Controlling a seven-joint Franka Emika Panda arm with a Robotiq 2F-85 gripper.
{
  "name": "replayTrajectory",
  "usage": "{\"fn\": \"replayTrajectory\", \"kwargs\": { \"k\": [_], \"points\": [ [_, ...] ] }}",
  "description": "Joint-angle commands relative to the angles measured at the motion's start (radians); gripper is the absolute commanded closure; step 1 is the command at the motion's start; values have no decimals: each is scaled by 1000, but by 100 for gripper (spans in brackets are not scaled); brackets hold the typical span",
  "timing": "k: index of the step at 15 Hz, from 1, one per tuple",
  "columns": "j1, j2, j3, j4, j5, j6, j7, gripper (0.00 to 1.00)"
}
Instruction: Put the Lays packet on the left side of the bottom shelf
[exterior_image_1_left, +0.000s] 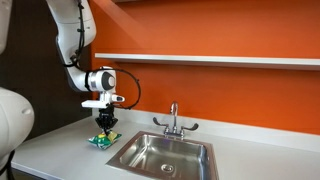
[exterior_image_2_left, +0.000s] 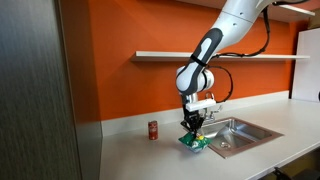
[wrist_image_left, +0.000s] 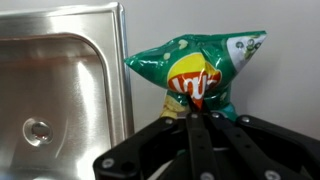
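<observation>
The Lays packet (wrist_image_left: 196, 70) is a green crinkly bag with a yellow and red logo. It hangs a little above the white counter just beside the sink, under my gripper, and shows in both exterior views (exterior_image_1_left: 102, 139) (exterior_image_2_left: 193, 142). My gripper (wrist_image_left: 197, 112) is shut on the packet's middle, fingers pinched together on the foil; it also shows in both exterior views (exterior_image_1_left: 103, 124) (exterior_image_2_left: 192, 127). The bottom shelf (exterior_image_1_left: 215, 60) (exterior_image_2_left: 160, 56) is a long thin white board on the orange wall, above and behind the gripper.
A steel sink (exterior_image_1_left: 165, 155) (exterior_image_2_left: 232, 134) (wrist_image_left: 55, 90) with a faucet (exterior_image_1_left: 174, 120) sits right beside the packet. A red soda can (exterior_image_2_left: 153, 130) stands on the counter near the wall. A dark cabinet panel (exterior_image_2_left: 35, 90) borders one side.
</observation>
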Motion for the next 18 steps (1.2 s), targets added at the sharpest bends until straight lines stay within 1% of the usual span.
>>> {"fn": "replayTrajectory", "kwargs": {
  "k": [1, 9, 18],
  "points": [
    [26, -97, -2, -4, -22, -97, 37, 100],
    [51, -268, 40, -12, -8, -233, 65, 100],
    [35, -499, 95, 25, -21, -412, 149, 100]
  ]
}}
